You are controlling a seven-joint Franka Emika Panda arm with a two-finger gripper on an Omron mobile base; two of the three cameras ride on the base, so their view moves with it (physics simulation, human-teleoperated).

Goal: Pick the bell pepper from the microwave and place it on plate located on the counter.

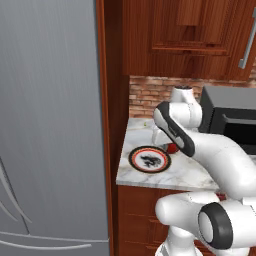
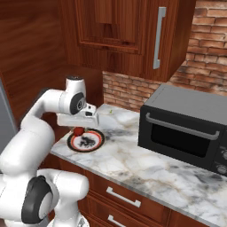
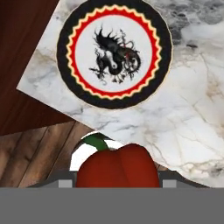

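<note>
My gripper [image 3: 117, 183] is shut on the red bell pepper [image 3: 117, 166], which hangs in the air with its green stem showing. In the hand view the plate [image 3: 114, 54], white with a red-and-black ringed rim and a dark dragon pattern, lies on the counter [image 3: 183, 118] ahead of the pepper. From the base views the pepper [image 1: 173, 148] [image 2: 79, 131] hangs just above the plate's [image 1: 150, 160] [image 2: 86, 141] edge, near the counter's [image 2: 142, 164] left end. The microwave [image 2: 186, 128] [image 1: 227, 117] stands to the right with its door shut.
A tall grey refrigerator [image 1: 50, 125] and a wooden side panel [image 1: 114, 100] bound the counter on the left. Wooden wall cabinets [image 2: 128, 31] hang above, with a brick wall [image 2: 124, 91] behind. The counter's front edge runs just before the plate.
</note>
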